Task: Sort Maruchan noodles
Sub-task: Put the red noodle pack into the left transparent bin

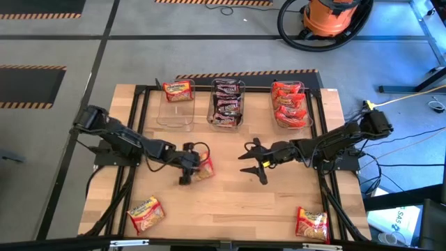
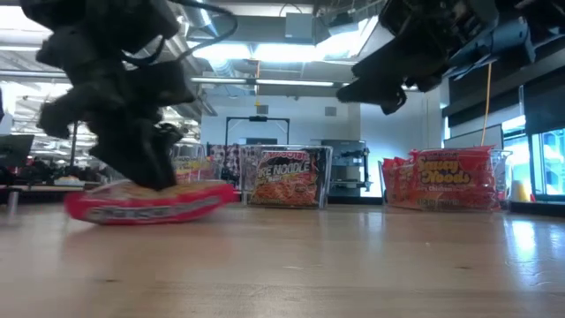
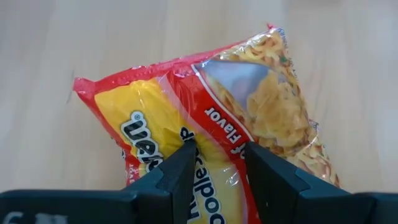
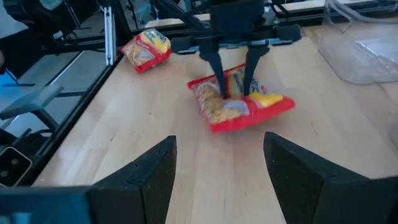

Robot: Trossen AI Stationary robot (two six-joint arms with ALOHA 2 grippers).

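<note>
Pick step: left gripper point(image 1: 187, 164) jaws pinching yellow-red packet point(image 1: 203, 168) mid-desk, packet just above desk. Right gripper point(image 1: 254, 161) jaws open, empty, hovering nearby. Next, likely: lift, pass to right gripper

The red and yellow noodle packet point(image 3: 211, 130) pinched between the fingers of the left gripper point(image 3: 217, 158) carries the word "Flavor" in white on a red band just beyond the fingertips, and beside it part of a larger word ending in "oodle"; the rest of its lettering is cut off. Farther out across the worktop from that gripper, a dark packet in the middle tub point(image 2: 287, 177) reads "NOODLE", and the red packets in the tub point(image 2: 446, 179) below the right gripper point(image 2: 380, 93) read "Saucy Noods".
</note>
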